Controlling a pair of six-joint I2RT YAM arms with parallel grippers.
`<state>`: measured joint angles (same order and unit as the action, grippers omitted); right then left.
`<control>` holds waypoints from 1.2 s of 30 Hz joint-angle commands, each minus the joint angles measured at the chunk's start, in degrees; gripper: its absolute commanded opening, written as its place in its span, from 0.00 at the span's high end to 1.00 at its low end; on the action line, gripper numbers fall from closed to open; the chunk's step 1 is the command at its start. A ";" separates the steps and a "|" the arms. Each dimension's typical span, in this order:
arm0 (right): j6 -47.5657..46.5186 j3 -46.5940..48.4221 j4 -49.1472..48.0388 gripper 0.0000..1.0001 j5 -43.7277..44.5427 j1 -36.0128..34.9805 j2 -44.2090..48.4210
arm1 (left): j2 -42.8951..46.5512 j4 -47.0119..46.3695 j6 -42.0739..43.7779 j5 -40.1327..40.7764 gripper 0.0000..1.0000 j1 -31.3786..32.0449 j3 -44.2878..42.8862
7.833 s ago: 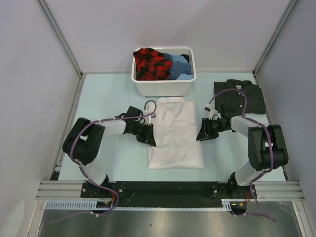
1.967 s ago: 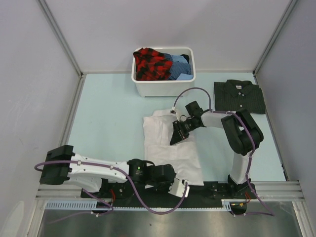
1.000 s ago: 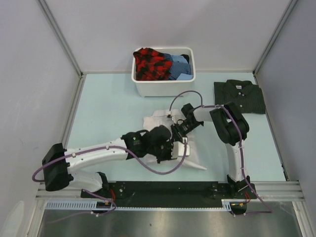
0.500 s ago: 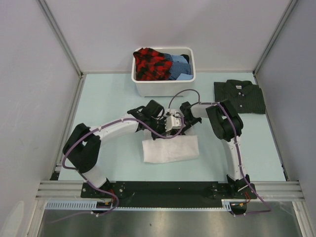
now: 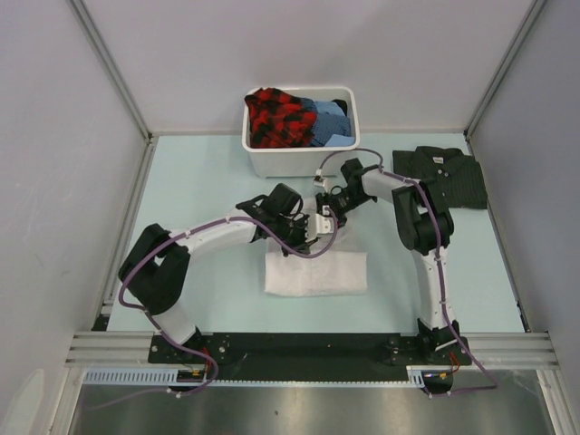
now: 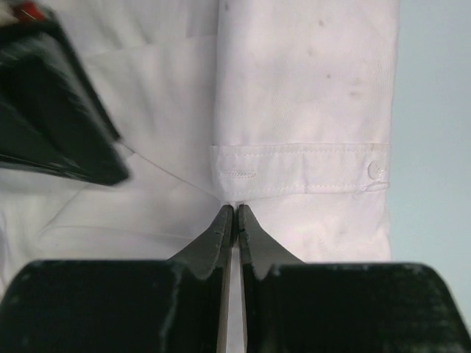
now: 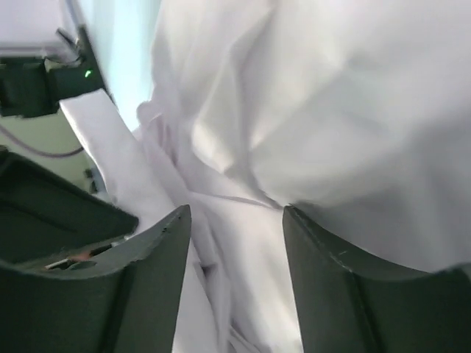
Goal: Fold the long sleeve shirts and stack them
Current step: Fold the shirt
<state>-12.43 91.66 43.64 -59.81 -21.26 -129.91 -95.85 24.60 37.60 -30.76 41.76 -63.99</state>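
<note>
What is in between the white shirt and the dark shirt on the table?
In the top view, the right arm stands between the white shirt and the dark shirt; around it, only bare blue table.

Left end effector point(image 6: 229, 215) pinched; right end effector point(image 7: 235, 215) parted.

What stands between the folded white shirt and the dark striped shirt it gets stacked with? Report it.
The right arm crosses the line from the white shirt to the dark striped shirt; nothing else visible lies between them.
</note>
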 commanded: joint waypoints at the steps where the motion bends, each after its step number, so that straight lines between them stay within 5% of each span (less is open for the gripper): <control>1: -3.92 9.05 2.75 0.39 3.31 6.04 0.98 | -2.32 0.53 2.21 -2.73 0.90 -0.45 -0.08; 6: -4.63 13.20 10.85 0.32 -0.74 10.35 3.16 | -5.65 1.94 0.28 -2.37 0.89 -3.52 -3.51; 10: -6.38 7.94 12.35 0.22 -0.49 12.90 9.48 | -8.20 4.22 -2.00 -3.77 0.58 -6.68 -8.34; 16: -10.95 -1.11 15.95 0.19 -2.05 12.74 14.15 | -4.09 9.85 -5.77 -11.68 0.30 -12.31 -12.65; 20: -8.59 -2.18 12.54 0.24 -2.24 8.87 13.80 | 1.09 8.55 -11.13 -10.90 0.27 -13.89 -10.29; 26: -6.46 -2.62 6.90 0.34 0.04 5.26 14.60 | -1.16 -6.66 -22.04 -1.43 0.30 -14.51 -10.27; 28: -8.83 -1.66 11.26 0.36 0.05 4.91 12.15 | -7.05 -7.55 -24.06 4.36 0.31 -15.03 -15.25; 36: -17.54 11.78 29.82 0.39 -7.77 7.45 -1.39 | -21.56 -6.49 -25.57 4.40 0.34 -19.78 -29.52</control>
<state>-21.98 96.68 67.05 -61.91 -15.68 -127.66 -113.78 19.84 13.54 -29.12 24.56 -87.00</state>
